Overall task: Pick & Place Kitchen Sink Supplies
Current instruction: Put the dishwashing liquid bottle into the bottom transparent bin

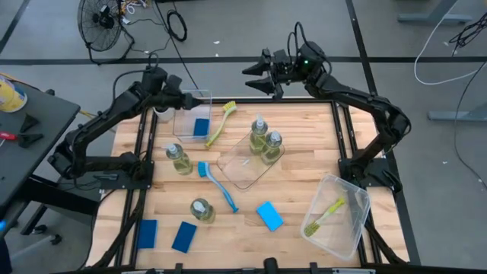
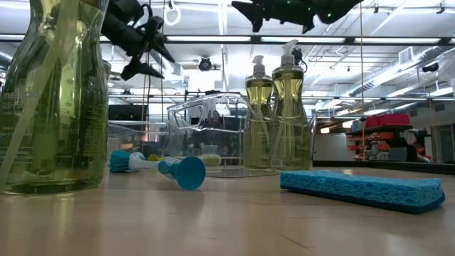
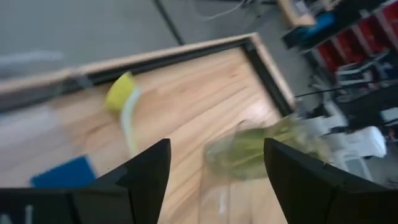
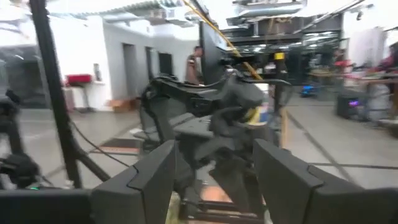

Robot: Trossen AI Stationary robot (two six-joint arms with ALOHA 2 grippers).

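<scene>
Blue sponge (image 1: 201, 126) in clear bin (image 1: 180, 126) at table's far edge; left pincer (image 1: 183, 99) (fingers apart) above; right pincer (image 1: 259, 76) spread, beyond far edge.

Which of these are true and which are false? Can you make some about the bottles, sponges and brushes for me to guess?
1. Two bottles stand on the clear flat tray. True.
2. The blue brush lies inside a bin. False: it lies on the bare table.
3. A yellow-green brush lies in the right-hand bin. True.
4. The left gripper holds a sponge. False: it is open and empty.
</scene>
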